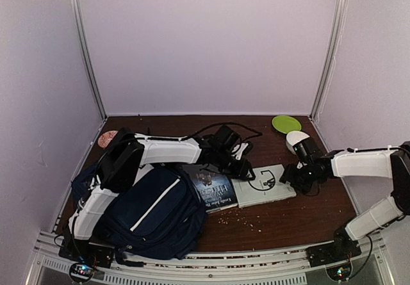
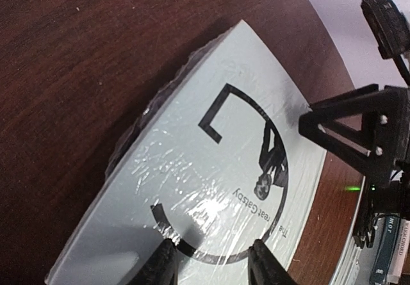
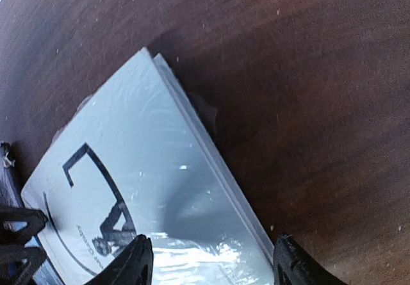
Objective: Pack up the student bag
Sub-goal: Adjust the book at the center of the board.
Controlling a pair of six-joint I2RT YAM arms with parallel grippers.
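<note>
The student bag (image 1: 154, 211), a navy backpack with a thin white stripe, lies at the front left, partly under the left arm. Beside it lies a dark book (image 1: 211, 187), then a pale grey book (image 1: 264, 186) titled The Great Gatsby. My left gripper (image 1: 243, 168) is at that book's left end, open, with both fingertips (image 2: 157, 266) on or just above the glossy cover (image 2: 211, 150). At the book's right end my right gripper (image 1: 296, 177) is open. One finger is over the cover (image 3: 128, 189), the other finger (image 3: 295, 266) is past the book's edge over the table.
A green plate (image 1: 286, 123) and a white round object (image 1: 295, 139) sit at the back right. A pinkish disc (image 1: 107, 138) lies at the back left. Crumbs dot the brown table (image 1: 275, 218) in front of the books. Side walls and metal posts enclose the table.
</note>
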